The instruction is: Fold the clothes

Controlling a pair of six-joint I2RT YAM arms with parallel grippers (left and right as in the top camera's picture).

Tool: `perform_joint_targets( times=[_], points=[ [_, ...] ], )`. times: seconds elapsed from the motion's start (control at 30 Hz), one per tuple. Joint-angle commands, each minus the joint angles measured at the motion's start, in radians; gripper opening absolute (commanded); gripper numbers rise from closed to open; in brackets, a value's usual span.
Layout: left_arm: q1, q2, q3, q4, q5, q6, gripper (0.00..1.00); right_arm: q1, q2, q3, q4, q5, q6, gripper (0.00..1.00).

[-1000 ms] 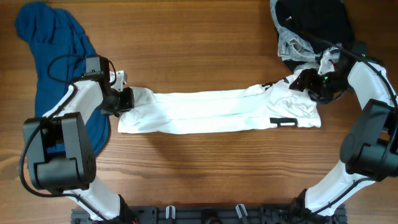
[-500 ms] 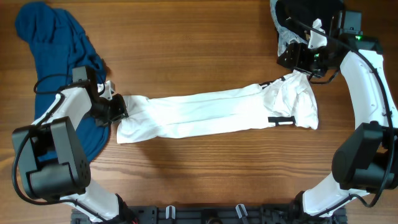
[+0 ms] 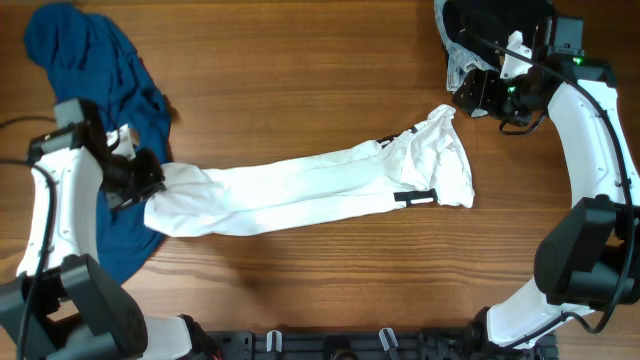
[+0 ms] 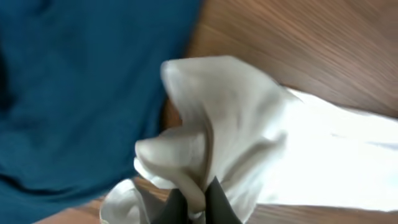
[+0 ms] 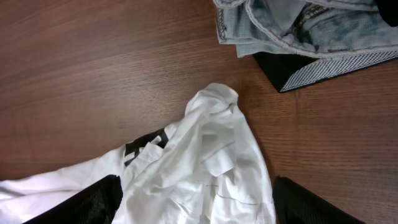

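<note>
Two arms: our left gripper [image 3: 143,180] is clamped on the left end of the white garment [image 3: 300,190], which lies stretched across the middle of the table [image 3: 300,80], beside the blue cloth [image 3: 90,60]. We judge it holds there to pull the garment straight. Our right gripper [image 3: 476,92] hangs open, clear of the other end, near the clothes pile [image 3: 500,30].

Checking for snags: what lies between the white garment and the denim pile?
Only bare table, clearest in the right wrist view; the white garment and denim pile lie apart.
</note>
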Motion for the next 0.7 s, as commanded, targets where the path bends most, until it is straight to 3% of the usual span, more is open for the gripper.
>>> perform_joint_targets(
  times=[0.0,0.13,0.27,0.67],
  points=[
    [-0.130,-0.013,0.021,-0.034,-0.003,-0.041,0.04,-0.005,-0.019,0.020,0.007,0.014,0.004,0.83],
    [-0.350,-0.007,0.021,0.008,-0.004,-0.193,0.04,-0.005,-0.019,0.020,0.007,0.014,0.003,0.83],
    [-0.539,0.023,0.021,0.157,0.009,-0.346,0.04,-0.005,-0.019,0.020,0.008,0.014,0.003,0.82],
    [-0.747,0.154,0.021,0.483,0.168,-0.478,0.04,-0.004,-0.018,0.020,0.011,0.014,0.004,0.83]
  ],
)
